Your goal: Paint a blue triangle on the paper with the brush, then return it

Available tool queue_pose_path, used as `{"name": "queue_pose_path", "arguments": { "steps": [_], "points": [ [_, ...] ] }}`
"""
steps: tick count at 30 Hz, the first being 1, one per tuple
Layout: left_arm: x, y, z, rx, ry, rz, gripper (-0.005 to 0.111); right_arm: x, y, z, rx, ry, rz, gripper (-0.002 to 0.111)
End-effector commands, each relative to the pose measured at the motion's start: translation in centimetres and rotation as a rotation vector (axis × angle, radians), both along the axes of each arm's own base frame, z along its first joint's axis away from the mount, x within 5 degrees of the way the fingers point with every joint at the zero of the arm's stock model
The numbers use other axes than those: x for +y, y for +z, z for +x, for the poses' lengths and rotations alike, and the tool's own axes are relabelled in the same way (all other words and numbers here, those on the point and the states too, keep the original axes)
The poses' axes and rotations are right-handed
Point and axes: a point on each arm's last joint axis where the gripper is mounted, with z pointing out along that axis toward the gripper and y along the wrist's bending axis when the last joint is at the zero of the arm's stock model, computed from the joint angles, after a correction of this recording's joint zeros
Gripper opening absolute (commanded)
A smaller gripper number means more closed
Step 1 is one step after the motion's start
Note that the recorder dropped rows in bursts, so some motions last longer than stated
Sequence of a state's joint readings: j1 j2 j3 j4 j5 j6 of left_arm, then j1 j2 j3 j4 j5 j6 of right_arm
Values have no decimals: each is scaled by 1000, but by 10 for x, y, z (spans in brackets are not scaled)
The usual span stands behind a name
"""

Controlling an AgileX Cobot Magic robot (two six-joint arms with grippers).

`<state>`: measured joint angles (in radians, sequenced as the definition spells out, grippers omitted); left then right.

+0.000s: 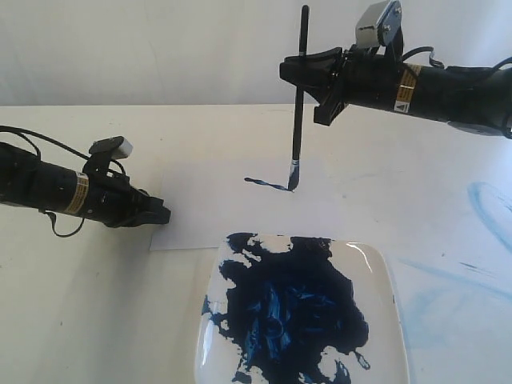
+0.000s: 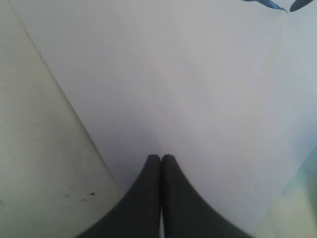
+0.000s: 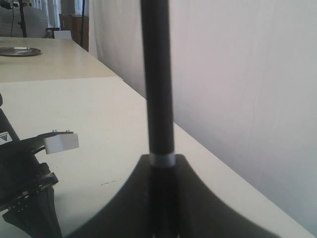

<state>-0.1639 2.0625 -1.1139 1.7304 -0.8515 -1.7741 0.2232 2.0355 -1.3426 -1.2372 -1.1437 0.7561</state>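
Nearest: plate (image 1: pixel 384 272), smeared with dark-blue paint, the supply. Next: left end effector (image 1: pixel 162 214), jaws pressed together and empty, set on the near corner of the paper (image 1: pixel 216 196), apparently pinning it to the table (image 1: pixel 96 320). On the sheet: one short blue stroke (image 1: pixel 266 184), so the triangle is judged barely begun. Farthest: brush (image 1: pixel 297 128), upright, bristles touching the stroke's end, clamped high on its handle by right end effector (image 1: pixel 302 70).

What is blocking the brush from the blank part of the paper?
Nothing visible. The brush, in the right pincer, has its tip on the paper beside a blue stroke. The left pincer is at the sheet's left edge, the plate at its near edge, both clear of the middle.
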Motion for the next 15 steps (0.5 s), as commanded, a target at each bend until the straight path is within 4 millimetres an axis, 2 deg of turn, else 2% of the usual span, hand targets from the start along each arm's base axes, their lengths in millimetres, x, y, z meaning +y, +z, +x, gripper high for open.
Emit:
{"name": "queue_pose_path", "arguments": {
  "steps": [1,10,15],
  "points": [
    [0,-1,1,-9,-7,18,0,-1,0,1,-6,-12,7,0],
    [0,-1,1,-9,-6,19,0,-1,0,1,-7,-10,8,0],
    [0,-1,1,-9,-6,19,0,0,-7,1,7,14,23,0]
  ]
}}
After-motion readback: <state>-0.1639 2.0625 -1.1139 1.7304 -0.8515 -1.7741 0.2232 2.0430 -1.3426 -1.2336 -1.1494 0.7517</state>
